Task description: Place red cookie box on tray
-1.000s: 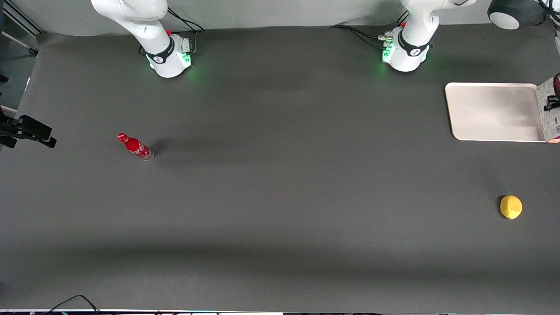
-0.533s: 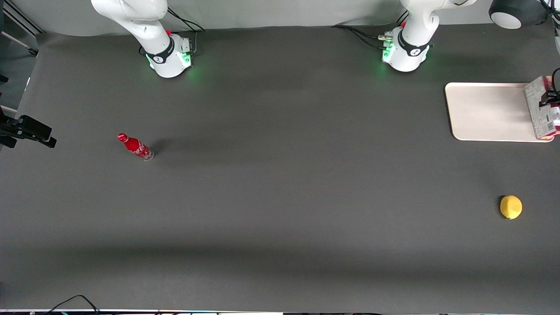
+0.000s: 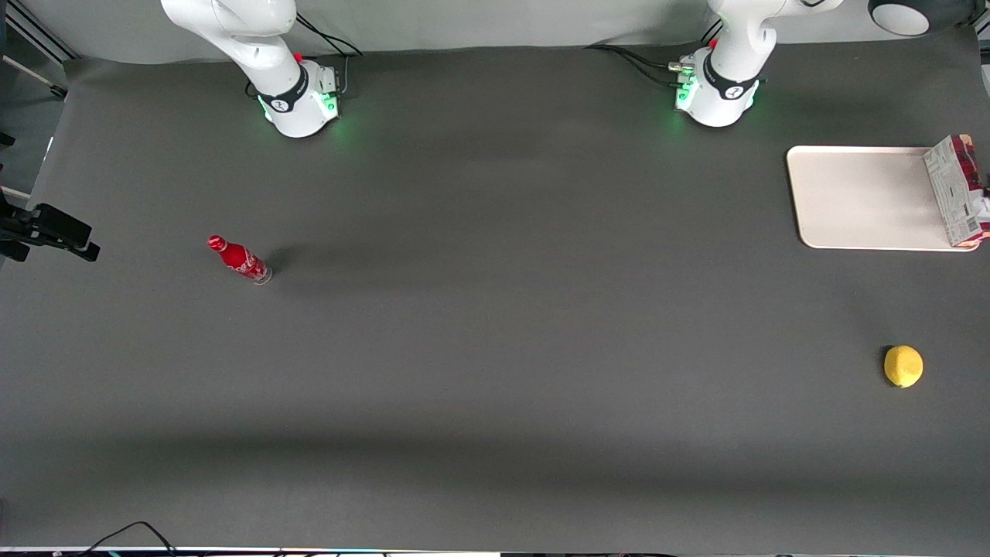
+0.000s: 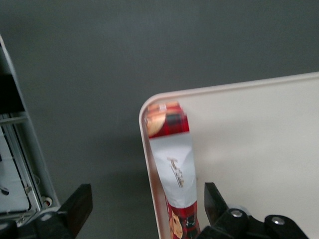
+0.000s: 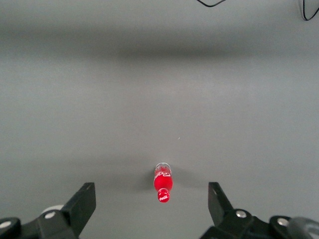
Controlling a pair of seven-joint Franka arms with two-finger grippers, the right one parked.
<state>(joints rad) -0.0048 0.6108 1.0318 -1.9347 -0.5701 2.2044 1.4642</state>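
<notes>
Sitting on the tray point(image 3: 858, 197), the red cookie box point(image 3: 959, 192) lies along the tray's edge at the working arm's end of the surface point(image 3: 495, 348), with its length running from nearer the front camera to farther from it. In the front view its white printed side faces sideways over the tray and a dark red strip shows along the outer edge. In the left wrist view the red cookie box point(image 4: 172, 164) hugs the rim of the tray point(image 4: 249, 149) by a rounded corner, with the white label patch and red cookie print visible.

End effector point(image 4: 144, 209) hovers above the box, spread wide, with one finger point(image 4: 79, 206) over the bare surface beside the tray and the other over the tray. Neither finger touches the box, so it grips nothing. In the front view the end effector is out of frame.

Other items:
- Lemon point(image 3: 903, 366) is on the surface, nearer the front camera than the tray and well apart from it.
- Small red soda bottle point(image 3: 239, 259) stands toward the parked arm's end, also seen upright in the right wrist view point(image 5: 162, 182).
</notes>
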